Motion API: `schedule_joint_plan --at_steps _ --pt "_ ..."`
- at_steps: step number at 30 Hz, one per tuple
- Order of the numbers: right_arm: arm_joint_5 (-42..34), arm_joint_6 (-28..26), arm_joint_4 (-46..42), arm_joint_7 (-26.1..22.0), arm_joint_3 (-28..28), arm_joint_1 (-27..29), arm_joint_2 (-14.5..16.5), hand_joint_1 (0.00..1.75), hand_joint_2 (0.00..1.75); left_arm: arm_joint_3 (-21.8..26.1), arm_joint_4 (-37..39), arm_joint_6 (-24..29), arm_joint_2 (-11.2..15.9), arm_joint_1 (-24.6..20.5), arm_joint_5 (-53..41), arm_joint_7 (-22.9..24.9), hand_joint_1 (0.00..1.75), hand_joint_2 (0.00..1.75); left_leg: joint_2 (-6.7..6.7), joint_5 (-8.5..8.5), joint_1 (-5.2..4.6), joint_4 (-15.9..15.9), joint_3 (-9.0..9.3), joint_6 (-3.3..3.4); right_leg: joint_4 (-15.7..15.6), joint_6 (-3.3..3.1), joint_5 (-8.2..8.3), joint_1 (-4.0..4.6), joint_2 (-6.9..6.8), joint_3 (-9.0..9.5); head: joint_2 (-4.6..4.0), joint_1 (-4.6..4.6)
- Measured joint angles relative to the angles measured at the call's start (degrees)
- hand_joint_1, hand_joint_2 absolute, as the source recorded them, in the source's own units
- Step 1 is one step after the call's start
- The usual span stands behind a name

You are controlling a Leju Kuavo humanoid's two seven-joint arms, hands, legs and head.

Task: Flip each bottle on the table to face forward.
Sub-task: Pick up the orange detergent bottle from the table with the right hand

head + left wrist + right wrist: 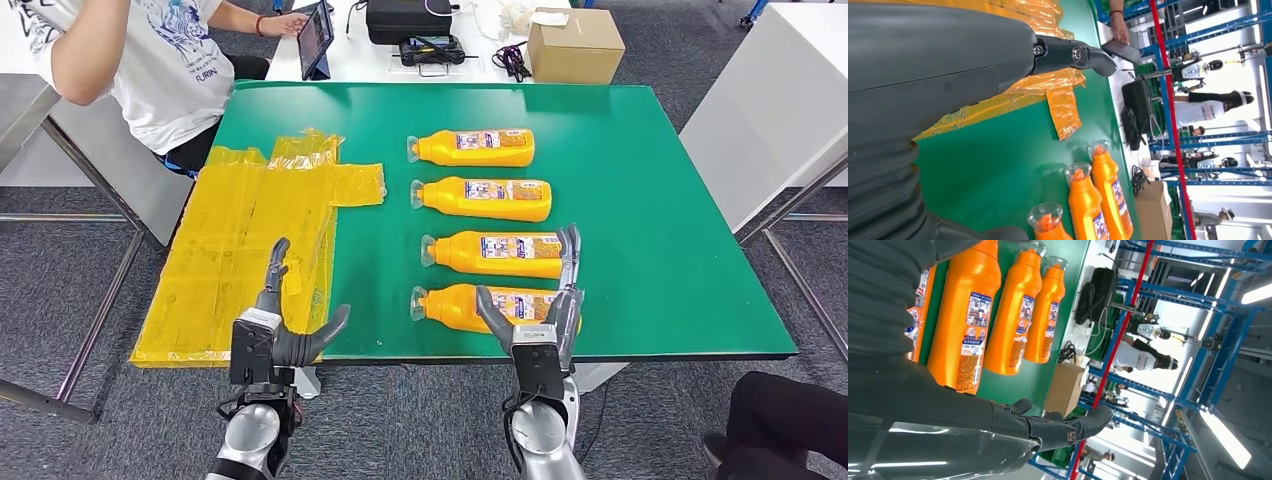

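Observation:
Several orange bottles lie on their sides in a column on the green table [650, 200], caps pointing left, labels up. The nearest bottle [455, 305] sits by the front edge, and my right hand [545, 315] hovers over its base end with fingers spread, holding nothing. Behind it lie the second bottle [495, 253], the third bottle [485, 198] and the farthest bottle [472, 147]. My left hand [285, 325] is open at the front edge, over the yellow plastic sheet [250, 240], left of the bottles. The right wrist view shows bottles [965, 315] close beyond the hand [948, 410].
A person sits at the far left, holding a tablet [315, 38]. A cardboard box [575, 45], a black case [405, 18] and cables lie on the white table behind. A white table stands at right. Another person's knee [780, 425] is at lower right.

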Motion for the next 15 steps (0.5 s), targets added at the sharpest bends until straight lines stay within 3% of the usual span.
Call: schedule_joint_plan --at_steps 3,5,7,8,9,12,13,14,15 --pt "0.38 -0.32 0.02 0.10 -0.08 0.04 0.02 0.00 1.75 -0.02 -0.17 -0.08 0.02 0.07 -0.11 0.00 0.00 1.75 0.01 0.00 0.00 0.00 0.00 0.00 0.00 0.00 0.00 0.00 0.00 0.00 0.00 0.00" --pt "0.48 -0.37 0.03 0.13 -0.14 0.05 0.02 0.00 1.75 0.00 -0.26 -0.15 0.02 0.12 -0.13 -0.01 0.41 1.75 0.00 0.00 0.00 0.00 0.00 0.00 0.00 0.00 0.00 0.00 0.00 -0.01 0.00 0.01" --pt "0.50 -0.37 0.07 0.13 -0.27 0.04 0.02 0.00 1.75 0.01 -0.36 -0.27 0.02 0.15 -0.14 -0.03 0.41 1.75 0.00 0.00 0.00 0.00 0.00 0.00 0.00 0.00 0.00 0.00 0.00 0.00 0.00 0.01" --pt "0.43 -0.37 0.09 0.13 -0.37 0.04 0.02 0.00 1.75 0.03 -0.47 -0.44 0.02 0.16 -0.09 -0.05 0.24 1.75 0.00 0.00 0.00 0.00 0.00 0.00 0.00 0.00 0.00 0.00 0.00 0.00 0.00 0.00" --pt "0.24 -0.37 0.11 0.14 -0.49 0.05 0.02 0.24 1.75 0.07 -0.64 -0.70 0.02 0.18 0.04 -0.10 0.00 1.75 0.00 0.00 0.00 0.00 0.00 0.00 0.00 0.00 0.00 0.00 0.00 0.00 0.00 0.00" --pt "-0.56 -0.45 0.31 0.17 -0.79 0.24 0.01 1.06 1.75 0.26 -1.26 -1.68 0.00 0.26 1.07 -0.15 0.00 1.75 0.00 0.00 0.00 0.00 0.01 0.00 0.00 0.00 0.00 0.00 0.00 0.00 0.00 0.01" --pt "-0.58 -0.49 0.44 0.19 -0.82 0.34 0.01 1.10 1.75 0.33 -1.35 -1.90 -0.01 0.26 1.45 -0.10 0.00 1.75 0.01 0.00 0.00 0.00 0.01 0.00 0.00 0.00 0.00 0.00 0.00 0.00 0.00 0.01" --pt "-0.48 -0.53 0.58 0.29 -0.85 0.40 0.00 0.88 1.75 0.39 -1.38 -2.10 -0.01 0.24 1.72 -0.05 0.26 1.75 0.01 0.00 0.00 0.00 0.01 0.00 0.00 0.00 0.00 0.00 0.00 -0.01 0.00 0.00" --pt "-0.34 -0.54 0.71 0.44 -0.87 0.43 0.00 0.61 1.75 0.44 -1.38 -2.22 -0.01 0.19 1.86 0.00 0.65 1.75 0.01 0.00 0.00 0.00 0.00 0.00 0.00 0.00 0.00 0.00 0.00 -0.01 0.00 -0.01"
